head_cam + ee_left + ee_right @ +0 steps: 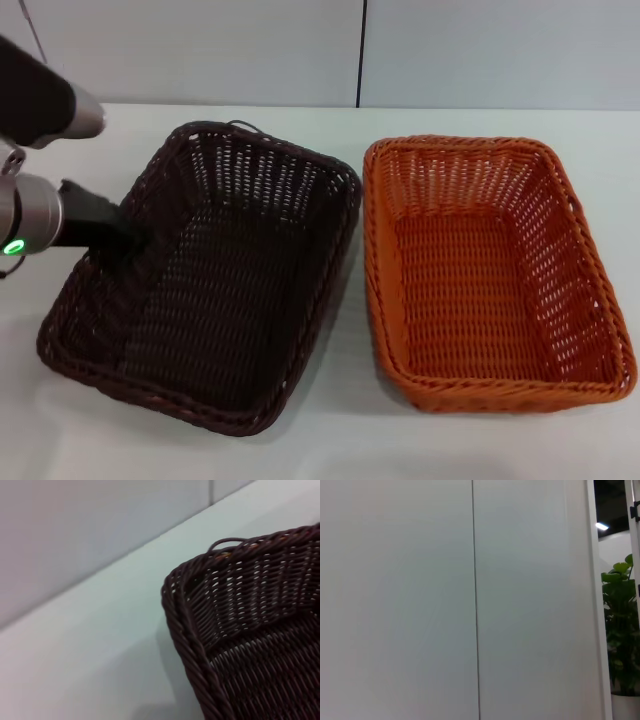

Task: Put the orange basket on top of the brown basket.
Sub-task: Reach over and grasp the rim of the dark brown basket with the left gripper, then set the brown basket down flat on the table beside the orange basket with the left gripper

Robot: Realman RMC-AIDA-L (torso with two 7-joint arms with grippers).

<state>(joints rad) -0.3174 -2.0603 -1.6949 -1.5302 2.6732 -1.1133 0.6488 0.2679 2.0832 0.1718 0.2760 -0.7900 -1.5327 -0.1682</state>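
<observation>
At brown basket (215, 300)'s left rim, left claw (130, 238), grip indiscernible; orange basket (490, 280) alongside.

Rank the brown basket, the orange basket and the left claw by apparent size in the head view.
1-2. brown basket and orange basket: look alike, so no ranking between them.
3. left claw: smallest, its dark tip at the brown basket's left wall.
</observation>
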